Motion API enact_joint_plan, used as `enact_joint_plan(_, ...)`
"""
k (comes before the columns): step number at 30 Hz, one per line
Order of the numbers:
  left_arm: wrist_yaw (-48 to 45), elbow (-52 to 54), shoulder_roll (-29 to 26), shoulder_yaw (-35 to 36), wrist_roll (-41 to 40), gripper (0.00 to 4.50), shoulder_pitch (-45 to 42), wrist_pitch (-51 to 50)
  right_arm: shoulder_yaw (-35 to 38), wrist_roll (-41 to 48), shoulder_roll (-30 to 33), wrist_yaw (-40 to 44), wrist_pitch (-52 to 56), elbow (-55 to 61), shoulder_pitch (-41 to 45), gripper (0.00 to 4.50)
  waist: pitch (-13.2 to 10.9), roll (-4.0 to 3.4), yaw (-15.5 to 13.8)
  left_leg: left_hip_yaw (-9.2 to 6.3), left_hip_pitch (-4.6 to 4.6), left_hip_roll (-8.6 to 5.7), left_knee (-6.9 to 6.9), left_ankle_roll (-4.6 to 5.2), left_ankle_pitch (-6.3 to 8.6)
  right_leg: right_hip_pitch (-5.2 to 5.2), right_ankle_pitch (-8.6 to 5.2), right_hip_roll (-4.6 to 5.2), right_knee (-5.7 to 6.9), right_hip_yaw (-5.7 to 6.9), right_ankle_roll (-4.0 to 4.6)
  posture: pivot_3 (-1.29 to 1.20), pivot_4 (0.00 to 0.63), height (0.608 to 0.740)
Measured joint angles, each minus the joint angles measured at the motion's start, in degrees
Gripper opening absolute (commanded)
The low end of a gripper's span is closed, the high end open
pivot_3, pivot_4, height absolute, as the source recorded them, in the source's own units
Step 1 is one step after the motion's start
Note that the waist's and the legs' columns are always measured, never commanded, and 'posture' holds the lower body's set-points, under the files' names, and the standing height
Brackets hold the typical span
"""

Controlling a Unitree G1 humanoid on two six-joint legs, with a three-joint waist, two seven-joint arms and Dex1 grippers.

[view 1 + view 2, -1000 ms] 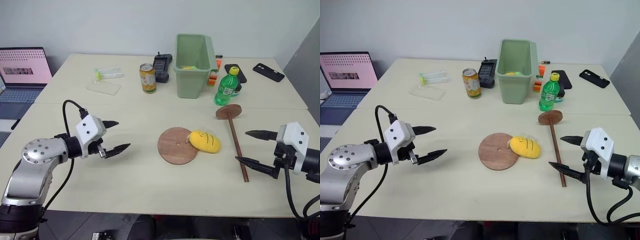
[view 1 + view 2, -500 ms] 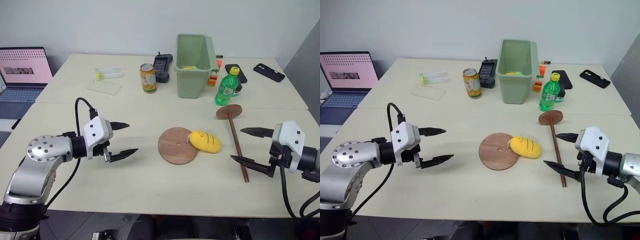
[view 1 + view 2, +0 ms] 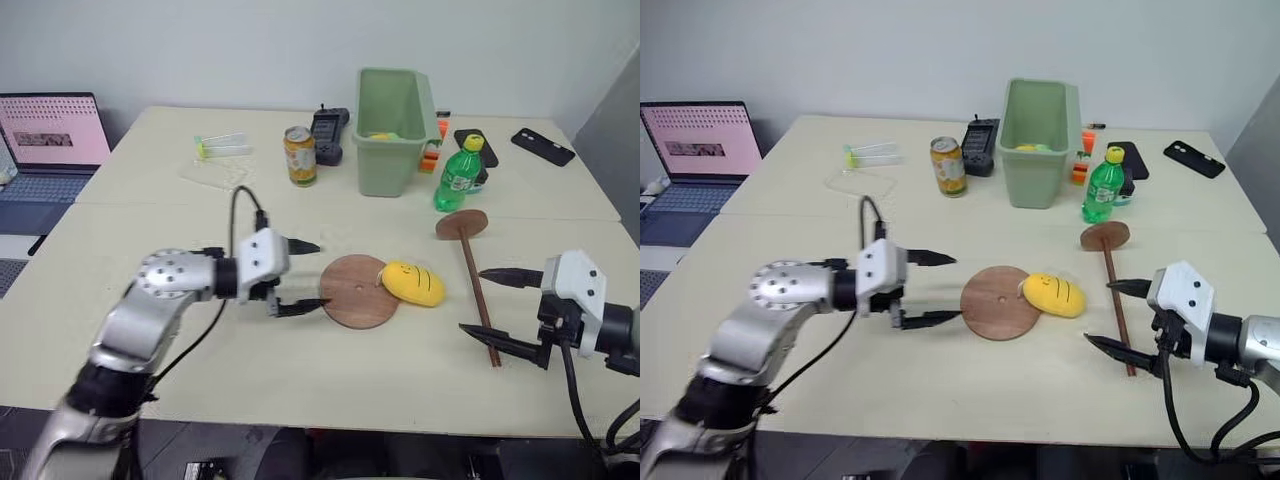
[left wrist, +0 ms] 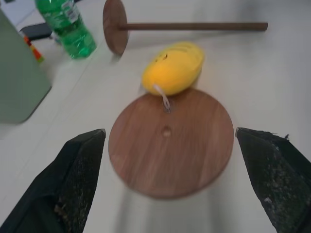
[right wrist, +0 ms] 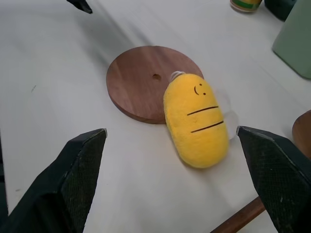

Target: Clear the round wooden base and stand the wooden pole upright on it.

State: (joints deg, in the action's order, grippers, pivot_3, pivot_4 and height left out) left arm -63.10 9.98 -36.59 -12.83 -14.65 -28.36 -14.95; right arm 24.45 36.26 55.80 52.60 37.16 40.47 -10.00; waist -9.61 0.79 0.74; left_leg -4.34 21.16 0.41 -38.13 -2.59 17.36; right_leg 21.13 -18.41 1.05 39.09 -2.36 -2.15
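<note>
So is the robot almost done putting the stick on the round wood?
Not yet. Nothing looks finished: the yellow plush toy lies partly on the round wooden base, so it isn't cleared. The wooden pole lies flat on the table. The left gripper is open beside the base, and the right gripper is open near the pole, holding nothing. Left to do: move the toy off, then stand the pole upright.

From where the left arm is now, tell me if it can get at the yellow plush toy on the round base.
Probably yes. The left gripper is open beside the round wooden base, on the side away from the yellow plush toy. Only the flat base lies between them, so it could reach across.
</note>
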Motion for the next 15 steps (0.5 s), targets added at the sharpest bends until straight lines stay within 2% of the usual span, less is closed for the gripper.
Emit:
enact_joint_plan(7,-0.81,-16.89,11.51,-9.84,7.78,4.46,-10.29,7.37,3.72,0.65,-1.79,-2.9,2.66,4.53,-5.1,4.5,0.0,0.03,-0.6,-0.07,0.07,-0.43,-0.03,0.02,-0.01,0.07,0.0,0.02,0.02,0.04,0.0,0.0,0.15,0.74)
enact_joint_plan(15,-0.05,-34.21,21.01,-13.64,13.91,4.46,-19.18,16.64,7.46,2.84,-2.87,-5.37,5.64,9.34,-8.08,4.5,-0.01,0.03,-0.65,-0.16,0.3,-0.58,-0.2,0.03,-0.01,0.13,0.01,0.11,0.01,0.09,-0.04,0.0,0.15,0.74)
